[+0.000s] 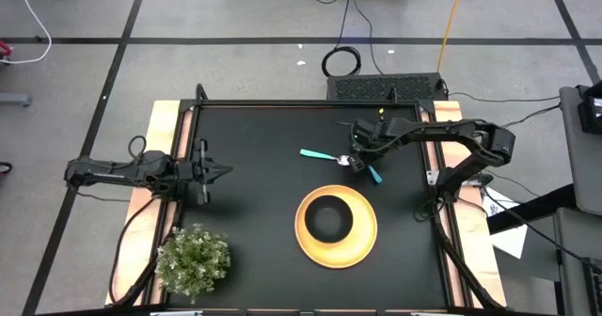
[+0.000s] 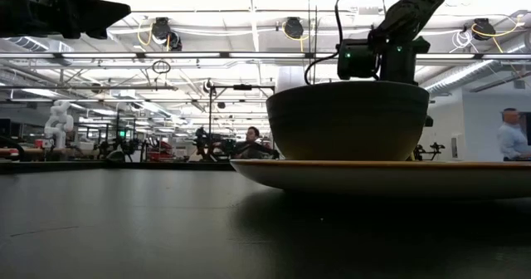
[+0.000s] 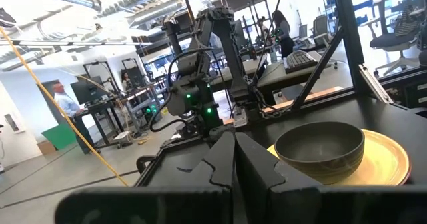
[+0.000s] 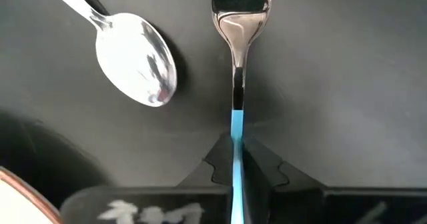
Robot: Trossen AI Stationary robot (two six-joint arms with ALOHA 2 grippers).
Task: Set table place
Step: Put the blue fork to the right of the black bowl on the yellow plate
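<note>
A black bowl (image 1: pixel 329 220) stands in the round yellow plate (image 1: pixel 362 245) at the table's near middle. Just beyond the plate lies the teal-handled spoon (image 1: pixel 320 155), its metal bowl (image 4: pixel 137 67) flat on the black table (image 1: pixel 254 147). My right gripper (image 1: pixel 358 162) points steeply down beside the spoon and is shut on the teal-handled fork (image 4: pixel 239 24). My left gripper (image 1: pixel 222 172) waits shut at the table's left edge, holding nothing. In the low view the bowl (image 2: pixel 348 119) and plate (image 2: pixel 382 178) hide the cutlery. My right gripper pinches the fork's teal handle (image 4: pixel 237 127) between its two fingers, close to where the teal meets the metal neck. The fingers come from above, slanting down, and lie across the handle. The handle's free end (image 1: pixel 375 174) sticks out behind the fingers. I cannot tell whether the tines touch the table.
A green bushy potted plant (image 1: pixel 193 260) stands at the near left corner. Light wooden strips (image 1: pixel 160 128) run along the table's left and right sides. Bare black top lies between the left gripper and the plate. People and desks show in the room beyond.
</note>
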